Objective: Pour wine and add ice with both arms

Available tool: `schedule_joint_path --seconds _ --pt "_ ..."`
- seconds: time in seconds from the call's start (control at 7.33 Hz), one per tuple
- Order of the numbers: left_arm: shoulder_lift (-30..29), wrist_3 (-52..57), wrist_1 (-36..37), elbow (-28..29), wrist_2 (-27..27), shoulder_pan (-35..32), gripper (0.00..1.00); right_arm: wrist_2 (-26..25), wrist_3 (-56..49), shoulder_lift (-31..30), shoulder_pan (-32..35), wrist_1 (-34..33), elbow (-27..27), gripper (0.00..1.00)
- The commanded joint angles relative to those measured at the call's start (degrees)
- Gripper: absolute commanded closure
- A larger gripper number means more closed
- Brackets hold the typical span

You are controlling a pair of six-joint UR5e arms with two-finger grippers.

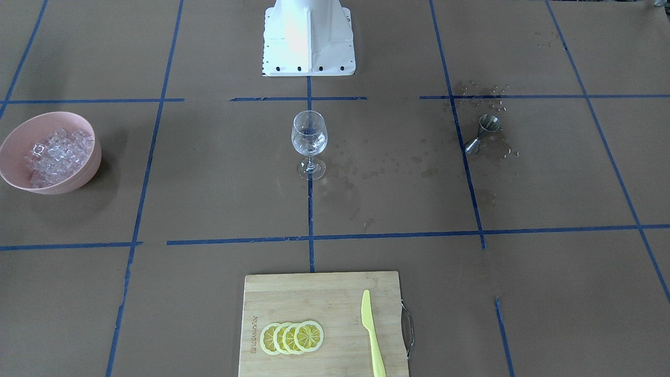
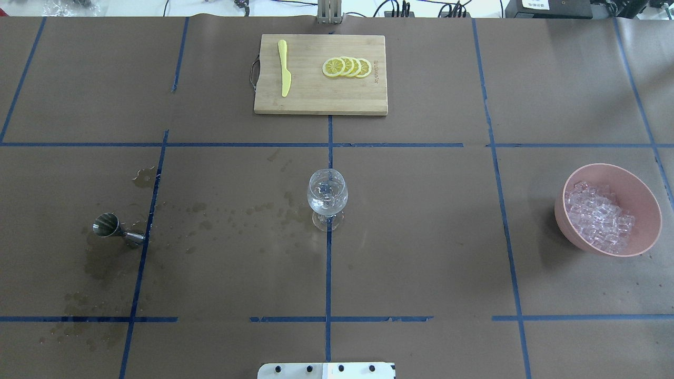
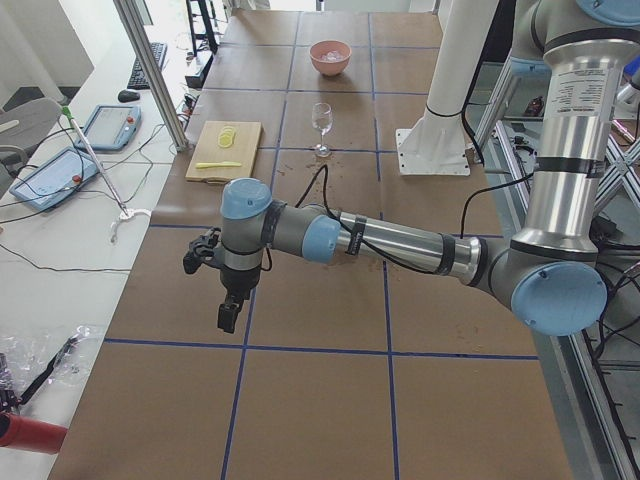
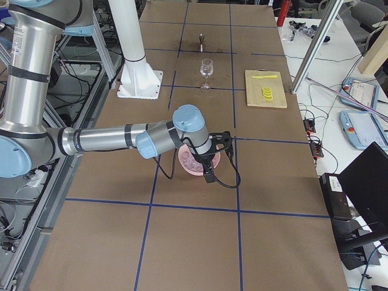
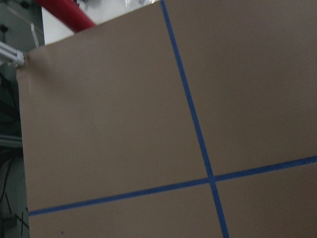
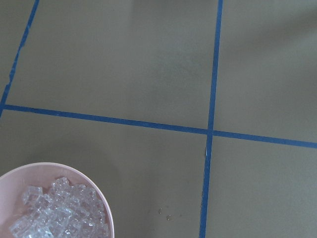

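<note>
Small clear glassy ice cubes point(image 2: 597, 218) are heaped in a round pink bowl point(image 2: 645, 202) on the robot's right of the brown-paper table point(image 2: 421, 252). A clear stemmed wine glass point(image 2: 327, 197) stands upright at centre, with something clear inside; liquid or cubes, can't tell. A steel double-cone jigger point(image 2: 117, 230) stands upright at the left among wet stains point(image 2: 221, 216).

Only the side views show the grippers. The black two-finger left gripper point(image 3: 228, 318) is over bare table and the black two-finger right gripper point(image 4: 210, 177) is by the bowl. Jaw width: can't tell. The right wrist view catches the bowl rim and cubes. The left wrist view shows mostly table and blue tape point(image 5: 190, 114).
</note>
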Motion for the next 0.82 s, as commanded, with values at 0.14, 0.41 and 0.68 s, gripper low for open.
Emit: schedule_joint_path --seconds 0.14,0.41,0.68 --pt "13.96 0.76 -2.95 -5.65 -13.67 -4.22 0.00 3.18 1.20 0.40 -0.52 -0.09 2.02 0.00" --pt "17.71 0.42 -15.46 -5.16 -13.58 -4.13 0.00 2.05 7.68 1.45 -7.87 -0.18 6.50 0.00" --pt "17.10 0.15 -17.33 -4.19 -13.67 -3.95 0.00 -2.24 15.21 4.26 -15.34 2.35 7.21 0.00"
